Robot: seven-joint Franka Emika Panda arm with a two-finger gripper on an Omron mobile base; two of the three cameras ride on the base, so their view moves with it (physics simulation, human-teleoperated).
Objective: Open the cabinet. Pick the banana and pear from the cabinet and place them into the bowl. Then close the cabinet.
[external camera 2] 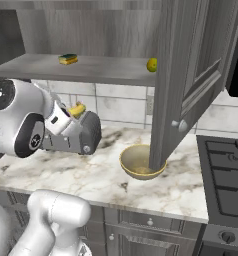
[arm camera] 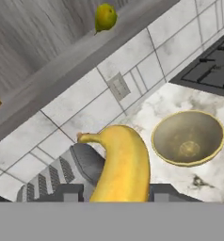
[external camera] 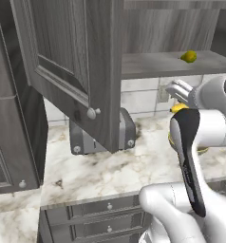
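Holding the banana (arm camera: pixel 121 164) between its closed fingers, the gripper (arm camera: pixel 116 192) sits above the marble counter (external camera: pixel 134 166), beside the bowl (arm camera: pixel 188 138) and just in front of the grey toaster (arm camera: pixel 62 172). The bowl is empty and rests on the counter next to the stove (external camera 2: pixel 226 165), partly behind the lower edge of the open right door (external camera 2: pixel 183 75). The cabinet (external camera: pixel 172 64) stands open, both doors swung out. Above the bowl, the pear (external camera 2: pixel 152 64) lies on the grey inner shelf (external camera 2: pixel 91 70) near its right end. A yellow-green sponge (external camera 2: pixel 68 59) lies on the same shelf, well apart from the pear.
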